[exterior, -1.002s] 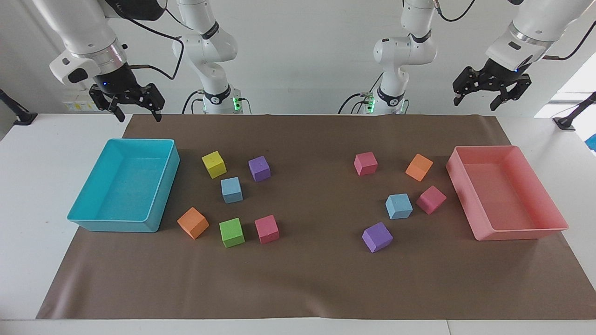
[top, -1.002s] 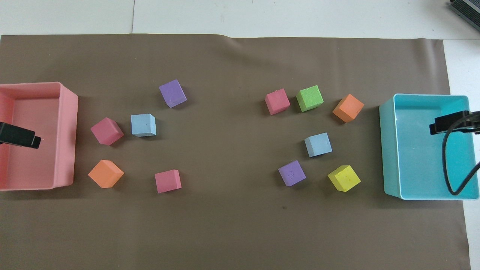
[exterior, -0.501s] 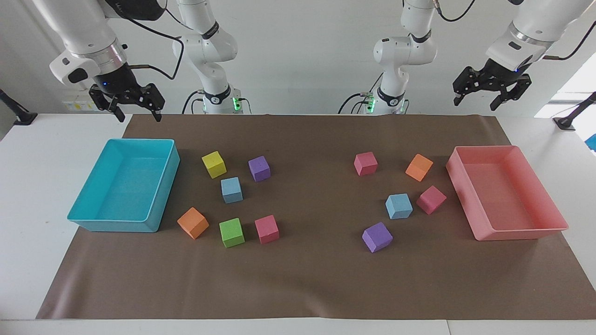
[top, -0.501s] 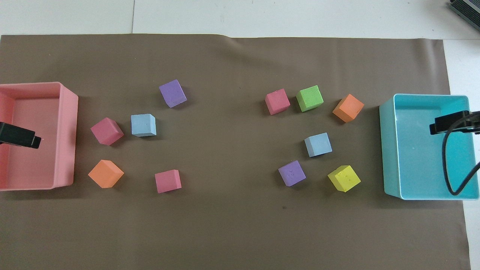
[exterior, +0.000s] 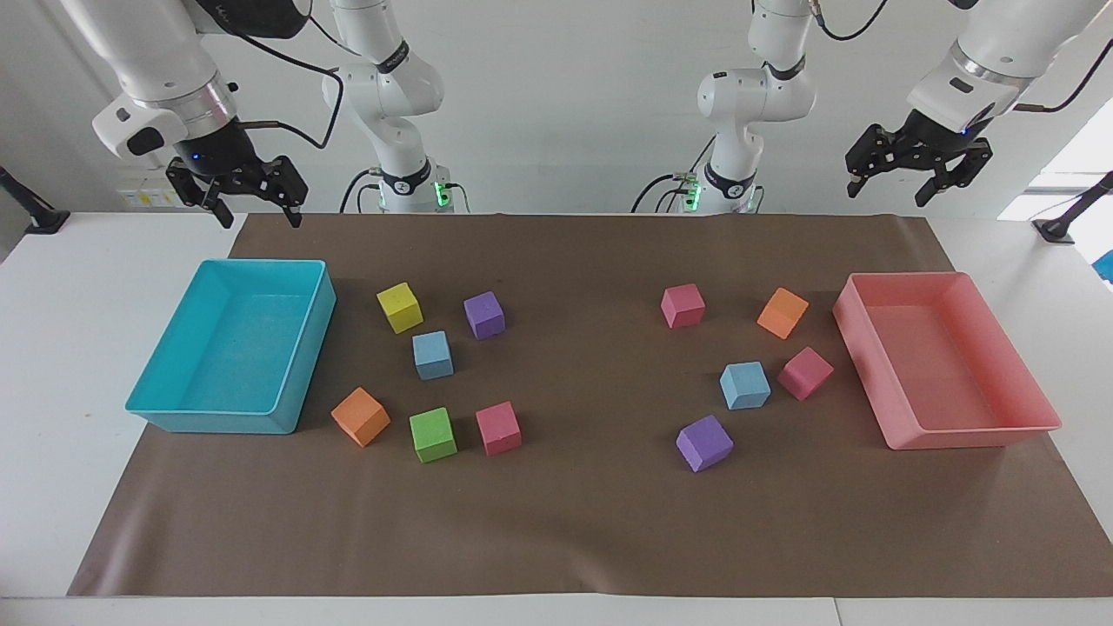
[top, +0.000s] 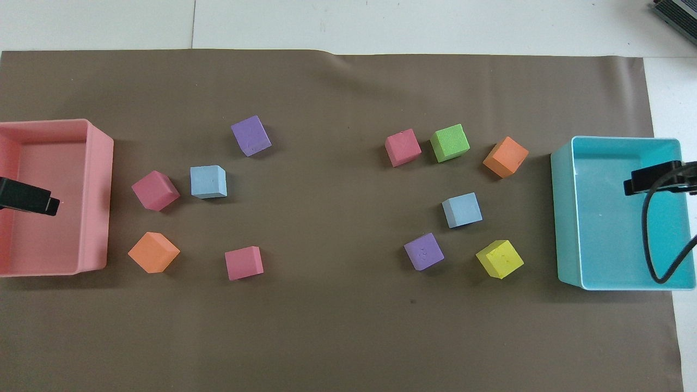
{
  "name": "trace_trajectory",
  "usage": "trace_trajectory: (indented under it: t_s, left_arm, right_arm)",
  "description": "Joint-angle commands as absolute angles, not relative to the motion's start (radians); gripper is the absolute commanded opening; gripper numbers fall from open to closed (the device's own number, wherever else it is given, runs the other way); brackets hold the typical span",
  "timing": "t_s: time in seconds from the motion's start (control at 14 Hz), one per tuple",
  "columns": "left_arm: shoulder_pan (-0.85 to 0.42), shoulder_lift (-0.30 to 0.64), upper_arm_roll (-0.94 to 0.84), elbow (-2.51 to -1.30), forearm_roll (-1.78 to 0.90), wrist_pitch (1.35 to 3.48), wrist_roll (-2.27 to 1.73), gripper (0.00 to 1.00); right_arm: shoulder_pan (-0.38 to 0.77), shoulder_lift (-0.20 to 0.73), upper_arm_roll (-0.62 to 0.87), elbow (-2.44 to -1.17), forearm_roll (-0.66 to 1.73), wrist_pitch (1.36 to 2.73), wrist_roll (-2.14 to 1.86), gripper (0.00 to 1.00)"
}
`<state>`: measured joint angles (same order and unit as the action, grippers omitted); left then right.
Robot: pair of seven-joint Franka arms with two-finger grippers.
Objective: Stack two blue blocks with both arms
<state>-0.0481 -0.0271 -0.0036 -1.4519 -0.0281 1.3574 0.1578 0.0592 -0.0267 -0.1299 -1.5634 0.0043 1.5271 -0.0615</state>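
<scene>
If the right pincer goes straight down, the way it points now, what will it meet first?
Probably the cyan tray. In the overhead view the right pincer hangs open over the tray's bare floor, with no cube under it. It is raised, so its exact depth is uncertain.

Both arms are built of glossy white rounded shells joined by black rings at the joints. The right arm (exterior: pixel 165 61) ends in a silver metal band above a white block with a dark oval window, and a small blue light glows on the black part below it. The left arm (exterior: pixel 991 52) has the same silver band and white block. Loose black cables loop along both. Each base column wears a black collar with a white round mark, and green lights shine beside it. The right gripper (exterior: pixel 252 204) and left gripper (exterior: pixel 896 178) are black, angular, two-fingered.
</scene>
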Motion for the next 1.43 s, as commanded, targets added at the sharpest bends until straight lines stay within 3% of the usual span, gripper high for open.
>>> trace_trajectory:
  t_s: [0.0, 0.43, 0.93, 1.36]
  left_arm:
    - [-0.040, -0.057, -0.005, -1.486, -0.034, 1.364, 0.167, 1.00]
    - [-0.038, -0.057, -0.003, -1.486, -0.032, 1.362, 0.167, 1.00]
    - [-0.041, -0.057, -0.005, -1.486, -0.032, 1.367, 0.167, 1.00]
    - [-0.040, -0.057, -0.005, -1.486, -0.032, 1.365, 0.166, 1.00]
  right_arm:
    - [0.051, -0.028, -0.127, -1.562, -0.002, 1.513, -0.064, 1.00]
    - [0.057, -0.031, -0.127, -1.572, 0.000, 1.519, -0.061, 1.00]
    - [0.204, -0.002, -0.120, -1.676, 0.002, 1.709, 0.039, 1.00]
    - [0.317, 0.064, -0.120, -1.903, 0.003, 1.963, 0.169, 1.00]
